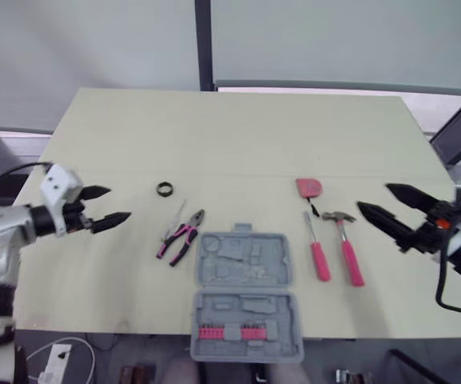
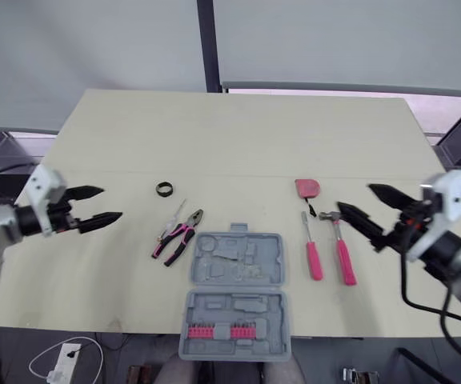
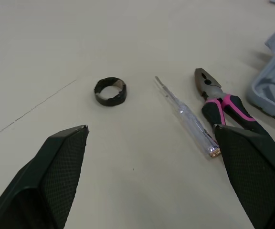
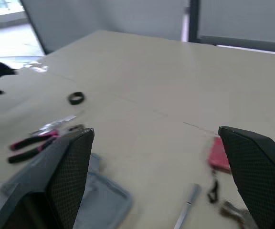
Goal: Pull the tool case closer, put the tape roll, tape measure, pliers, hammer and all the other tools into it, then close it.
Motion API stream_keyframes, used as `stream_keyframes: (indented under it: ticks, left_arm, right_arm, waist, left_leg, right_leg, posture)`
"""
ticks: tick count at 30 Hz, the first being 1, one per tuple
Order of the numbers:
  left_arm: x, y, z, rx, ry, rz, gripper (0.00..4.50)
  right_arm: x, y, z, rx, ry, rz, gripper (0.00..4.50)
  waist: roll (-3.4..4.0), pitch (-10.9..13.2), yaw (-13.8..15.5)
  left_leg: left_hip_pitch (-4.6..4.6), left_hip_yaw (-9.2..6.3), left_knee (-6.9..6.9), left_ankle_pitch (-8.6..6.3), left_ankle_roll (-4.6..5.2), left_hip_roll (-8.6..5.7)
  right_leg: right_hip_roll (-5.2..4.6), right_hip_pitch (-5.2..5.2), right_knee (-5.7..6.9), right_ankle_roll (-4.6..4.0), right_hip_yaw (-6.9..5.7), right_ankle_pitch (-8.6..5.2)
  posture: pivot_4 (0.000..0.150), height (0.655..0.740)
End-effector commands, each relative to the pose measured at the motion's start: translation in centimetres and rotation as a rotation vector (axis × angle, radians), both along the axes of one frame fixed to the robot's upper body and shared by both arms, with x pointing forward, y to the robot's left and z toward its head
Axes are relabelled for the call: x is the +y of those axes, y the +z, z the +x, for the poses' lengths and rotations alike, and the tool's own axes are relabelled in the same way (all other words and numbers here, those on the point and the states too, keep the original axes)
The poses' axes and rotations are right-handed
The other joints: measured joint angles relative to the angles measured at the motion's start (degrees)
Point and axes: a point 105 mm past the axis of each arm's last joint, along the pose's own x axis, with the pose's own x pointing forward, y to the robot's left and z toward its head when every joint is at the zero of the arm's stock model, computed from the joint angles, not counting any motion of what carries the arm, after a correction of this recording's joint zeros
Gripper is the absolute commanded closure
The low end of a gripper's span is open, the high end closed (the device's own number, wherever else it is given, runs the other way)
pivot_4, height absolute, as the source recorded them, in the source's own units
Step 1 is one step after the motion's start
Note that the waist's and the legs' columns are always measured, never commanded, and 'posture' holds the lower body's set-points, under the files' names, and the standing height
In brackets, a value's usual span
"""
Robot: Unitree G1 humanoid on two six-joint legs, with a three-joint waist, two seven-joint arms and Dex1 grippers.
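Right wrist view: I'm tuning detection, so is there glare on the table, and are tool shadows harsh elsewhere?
Right wrist view: a bright sheen on the table near its edge, beyond the tape roll. Left eye view: even light, only faint soft shadows beside the hammer and pliers.

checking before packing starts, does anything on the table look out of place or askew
Nothing is spilled or damaged. The open tool case juts past the table's near edge. The pliers and hammer lie loose on either side of it.
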Motion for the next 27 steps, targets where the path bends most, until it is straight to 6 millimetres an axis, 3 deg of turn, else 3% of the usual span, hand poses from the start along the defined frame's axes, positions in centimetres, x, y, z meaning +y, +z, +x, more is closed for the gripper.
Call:
stream_keyframes:
  ticks: [1,4,8,16,27]
  left_arm:
    - [-0.2,-0.3,1.8,0.032,-0.098,0.193,0.0]
    - [-1.4,-0.2,3.6,0.038,-0.145,0.318,0.74]
    - [-3.2,0.2,5.6,0.007,-0.173,0.453,0.74]
    - [-5.9,0.2,8.4,-0.077,-0.121,0.641,0.74]
    - [-8.2,-2.2,9.6,-0.08,-0.08,0.744,0.74]
  right_arm:
    - [3.7,0.5,-1.2,-0.008,0.161,-0.01,0.09]
    - [5.6,-0.1,-1.4,-0.003,0.225,-0.023,0.0]
    - [6.6,-0.9,-1.1,-0.013,0.205,-0.034,0.0]
    - [6.5,-1.9,-1.8,-0.018,0.126,-0.037,0.0]
    - [5.8,-1.6,-2.8,-0.034,0.048,-0.033,0.0]
  waist:
    - [-0.05,0.03,0.03]
    - [-0.07,0.04,0.1]
    - [-0.13,0.03,0.1]
    - [-0.18,0.05,0.09]
    - [-0.21,0.07,0.1]
  left_leg:
    - [-0.03,0.03,0.03,-0.02,0.03,-0.01]
    - [-0.29,0.03,0.32,-0.07,0.14,-0.04]
    - [-0.92,-0.16,0.86,-0.16,0.34,-0.08]
    - [-1.14,-0.09,0.89,-0.16,0.44,-0.18]
    - [-1.15,-0.03,0.96,-0.14,0.46,-0.2]
  right_leg:
    - [-0.01,0.0,-0.01,0.02,-0.08,0.01]
    - [-0.01,-0.07,-0.03,0.17,-0.59,0.09]
    - [-0.16,-0.37,0.04,0.38,-0.93,0.21]
    - [-0.44,-0.8,0.44,0.42,-1.21,0.24]
    - [-0.47,-0.82,0.51,0.41,-1.24,0.24]
  posture:
    - [0.15,0.74]
    - [0.15,0.74]
    - [0.15,0.74]
    - [0.15,0.74]
    - [0.15,0.74]
